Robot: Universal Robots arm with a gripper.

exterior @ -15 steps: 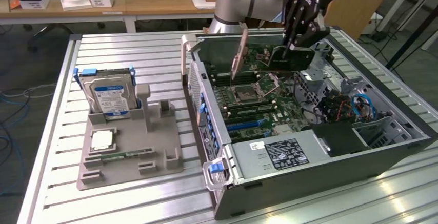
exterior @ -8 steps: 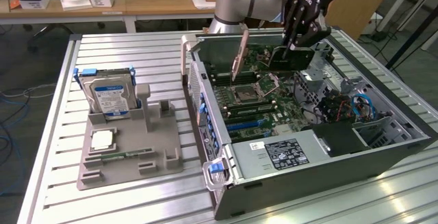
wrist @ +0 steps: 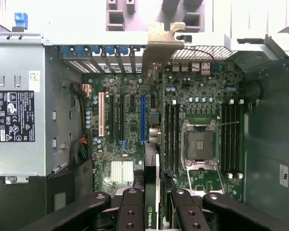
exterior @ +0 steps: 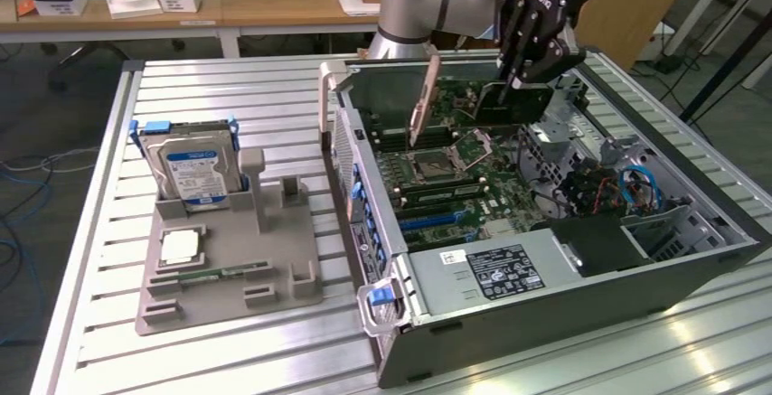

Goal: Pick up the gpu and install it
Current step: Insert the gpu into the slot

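Note:
The gpu hangs on edge above the motherboard inside the open computer case, its metal end bracket toward the case's slotted rear wall. My gripper is shut on the card's upper edge. In the wrist view the gpu runs edge-on from my gripper up to the bracket, lying beside the blue expansion slot. Whether the card touches a slot I cannot tell.
A power supply fills the case's near end, and the empty CPU socket sits between memory slots. On the exterior view's left, a grey holder carries a hard drive, a CPU chip and a memory stick.

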